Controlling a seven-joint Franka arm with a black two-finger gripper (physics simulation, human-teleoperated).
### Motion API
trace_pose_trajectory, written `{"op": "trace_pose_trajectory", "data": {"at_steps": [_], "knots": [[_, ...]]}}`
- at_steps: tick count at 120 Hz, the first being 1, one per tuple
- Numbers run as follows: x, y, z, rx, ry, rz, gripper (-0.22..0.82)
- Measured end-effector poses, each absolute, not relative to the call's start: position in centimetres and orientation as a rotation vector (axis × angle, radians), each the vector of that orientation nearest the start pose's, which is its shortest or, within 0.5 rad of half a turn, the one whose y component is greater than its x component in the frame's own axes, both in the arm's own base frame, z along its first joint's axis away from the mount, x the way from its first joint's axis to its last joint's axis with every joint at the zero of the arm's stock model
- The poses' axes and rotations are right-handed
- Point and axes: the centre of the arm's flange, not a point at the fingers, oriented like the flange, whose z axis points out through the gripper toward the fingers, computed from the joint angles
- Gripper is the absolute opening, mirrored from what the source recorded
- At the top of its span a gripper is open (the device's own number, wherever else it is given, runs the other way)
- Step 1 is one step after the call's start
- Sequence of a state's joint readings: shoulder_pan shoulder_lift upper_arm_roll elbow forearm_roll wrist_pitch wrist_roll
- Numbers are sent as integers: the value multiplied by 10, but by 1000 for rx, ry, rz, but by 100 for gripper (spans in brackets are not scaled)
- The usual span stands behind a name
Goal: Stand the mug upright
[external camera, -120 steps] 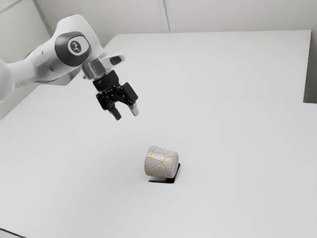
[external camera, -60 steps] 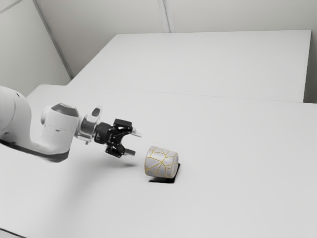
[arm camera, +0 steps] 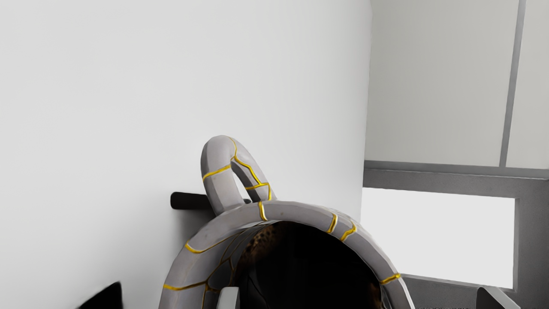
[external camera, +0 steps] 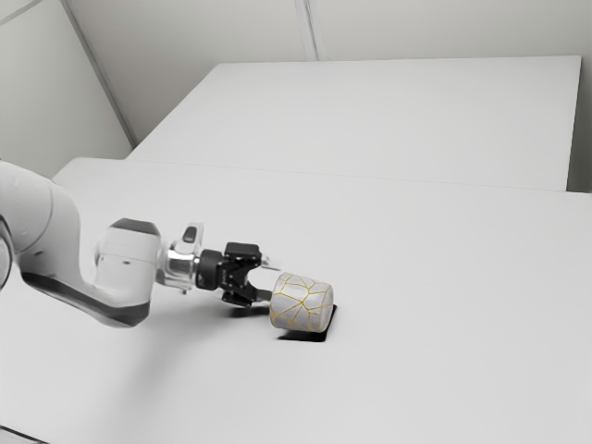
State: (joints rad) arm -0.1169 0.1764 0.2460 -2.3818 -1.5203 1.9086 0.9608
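- Tool [external camera: 270, 281] at the mug's ten o'clock in the exterior view, fingers spread; one finger [arm camera: 228, 298] overlaps the mouth [arm camera: 309, 266], the other [arm camera: 493, 298] stands outside the rim [arm camera: 300, 211]. Contact: can't tell.
- Mug [external camera: 302, 303] on its side on the worktop [external camera: 444, 351], or on the black thing; which, I can't tell.
- Flat black thing [external camera: 316, 338] peeks out from the mug's three to six o'clock, near the handle [arm camera: 225, 180].
- White surface [external camera: 398, 120] beyond, toward twelve.
- Mouth faces the tool, base toward three; long axis roughly nine to three, handle sideways off the rim.
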Motion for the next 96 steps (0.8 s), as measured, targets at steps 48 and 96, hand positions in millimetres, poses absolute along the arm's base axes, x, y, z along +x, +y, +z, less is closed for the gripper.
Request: {"op": "trace_pose_trajectory", "data": {"at_steps": [48,96], "knots": [[491,-38,244,1859,162,250,27],[511,-64,270,1795,99,334,-11]]}}
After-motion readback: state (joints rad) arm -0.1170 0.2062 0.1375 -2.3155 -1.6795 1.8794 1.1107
